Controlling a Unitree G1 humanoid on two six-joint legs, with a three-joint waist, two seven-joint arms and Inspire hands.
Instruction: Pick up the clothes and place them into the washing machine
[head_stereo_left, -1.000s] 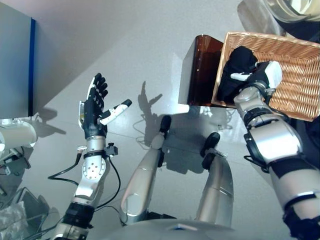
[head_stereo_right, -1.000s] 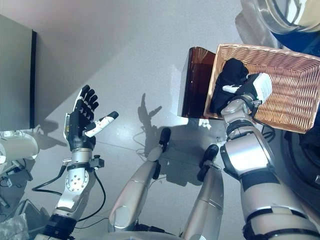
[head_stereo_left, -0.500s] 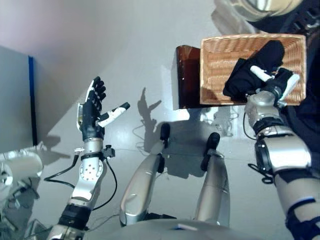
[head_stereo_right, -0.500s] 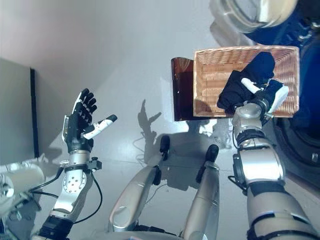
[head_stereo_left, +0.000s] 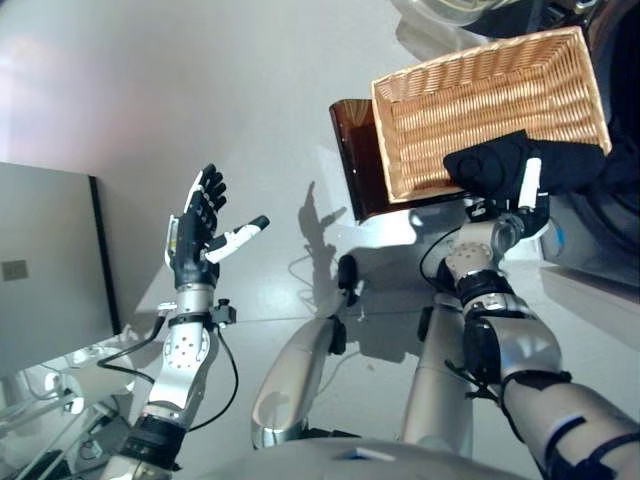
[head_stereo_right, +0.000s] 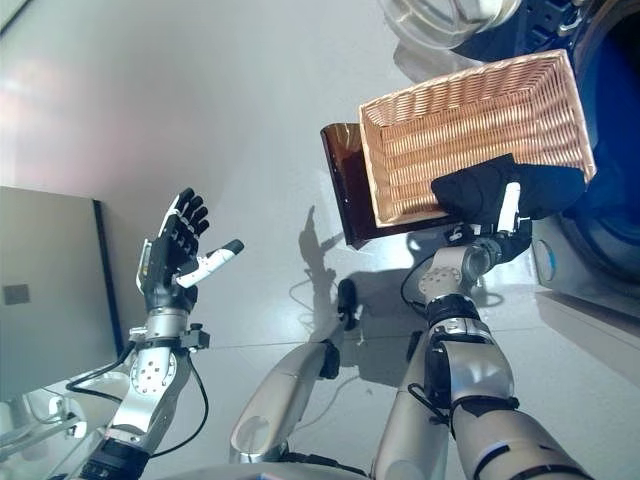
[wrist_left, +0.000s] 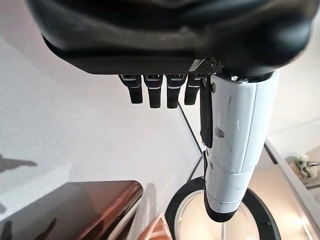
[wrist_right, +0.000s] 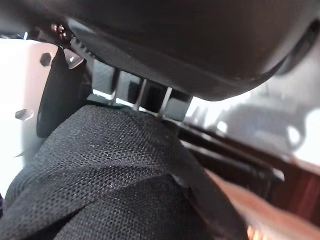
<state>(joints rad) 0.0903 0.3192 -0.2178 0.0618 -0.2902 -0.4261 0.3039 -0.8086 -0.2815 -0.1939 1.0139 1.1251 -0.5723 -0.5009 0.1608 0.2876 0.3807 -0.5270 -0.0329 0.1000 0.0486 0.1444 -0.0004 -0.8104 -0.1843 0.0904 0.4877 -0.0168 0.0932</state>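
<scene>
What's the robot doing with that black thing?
The robot's right hand is holding a black cloth at the near edge of a wicker basket, which sits on a brown stand. Its left hand is open in the air, holding nothing. The washing machine's round door is close by.

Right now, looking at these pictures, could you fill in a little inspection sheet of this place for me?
Surface: pale grey floor, glossy.
Job's things: black garment held over the near rim of the wicker basket; washing machine with a round opening just right of the basket.
Clutter: brown box against the basket's left side; grey cabinet at the left.
Hands: right hand clamped on the garment; left hand raised, open, holding nothing.
Cables: nothing seen apart from the robot's own.
Surroundings: clear round container behind the basket; white tubular equipment at the lower left.
</scene>
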